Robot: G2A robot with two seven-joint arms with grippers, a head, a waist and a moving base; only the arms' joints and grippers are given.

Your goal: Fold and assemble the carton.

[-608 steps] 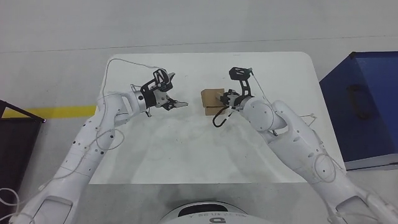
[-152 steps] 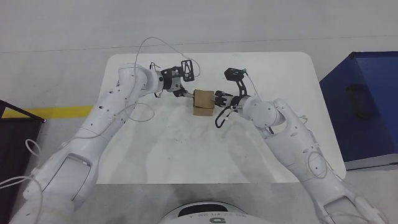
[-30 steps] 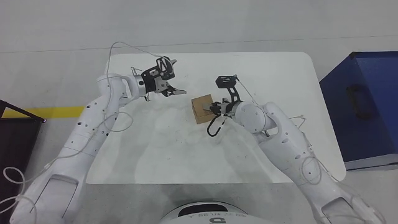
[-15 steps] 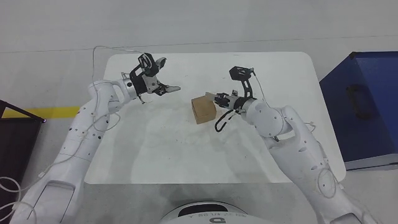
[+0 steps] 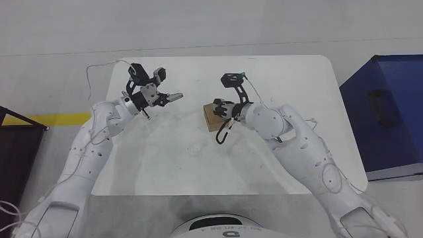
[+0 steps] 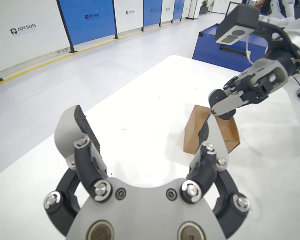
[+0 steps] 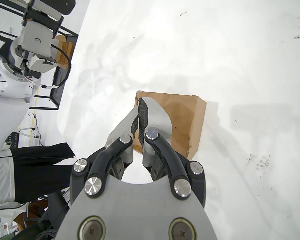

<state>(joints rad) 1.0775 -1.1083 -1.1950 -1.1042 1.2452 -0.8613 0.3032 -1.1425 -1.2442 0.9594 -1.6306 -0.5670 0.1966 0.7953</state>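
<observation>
Right end effector [image 7: 139, 113] apparently pinching carton [image 7: 184, 116] edge, left end effector [image 6: 140, 119] spread, well apart, carton interior partly visible

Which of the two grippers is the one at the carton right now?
The right gripper: its fingers are shut, tips at the carton's upper edge. The left gripper hangs open above the table, apart from the carton.

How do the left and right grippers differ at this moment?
The left gripper is open and empty; the right gripper is shut. The left gripper hovers over the table, apart from the carton; the right gripper's tips meet the carton's upper edge. Whether they pinch cardboard is unclear. Only the right one points toward the carton.
</observation>
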